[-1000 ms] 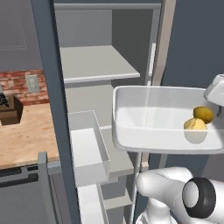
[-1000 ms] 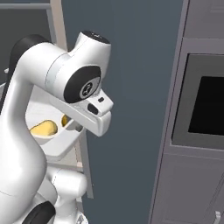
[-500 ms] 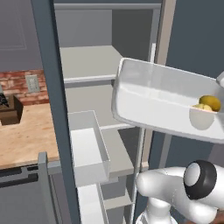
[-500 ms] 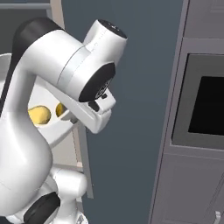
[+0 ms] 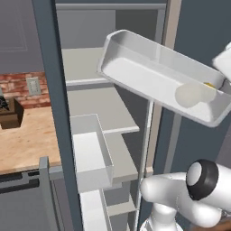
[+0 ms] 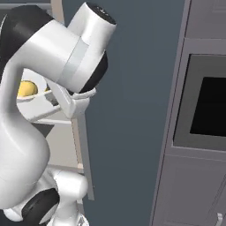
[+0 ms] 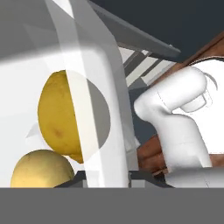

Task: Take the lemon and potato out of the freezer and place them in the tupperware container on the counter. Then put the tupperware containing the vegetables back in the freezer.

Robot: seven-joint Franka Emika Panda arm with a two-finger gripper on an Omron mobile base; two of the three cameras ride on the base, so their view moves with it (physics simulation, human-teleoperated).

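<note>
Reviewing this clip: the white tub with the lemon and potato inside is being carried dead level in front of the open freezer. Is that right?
Not quite. The tub is tilted, not level: in the left base view its far end sits higher and the lemon and potato have gathered at the low end. It does hold both, in front of the open freezer.

**Hidden and cropped parts**

Left base view: the tupperware container (image 5: 149, 81), tilted, shows the lemon (image 5: 209, 85) and potato (image 5: 189, 95) only dimly through its translucent wall; which lump is which cannot be told. Hand view: the rim crosses only the upper lump; the fingertips are not discernible. Right base view: the arm covers most of the container (image 6: 33, 106).
</note>
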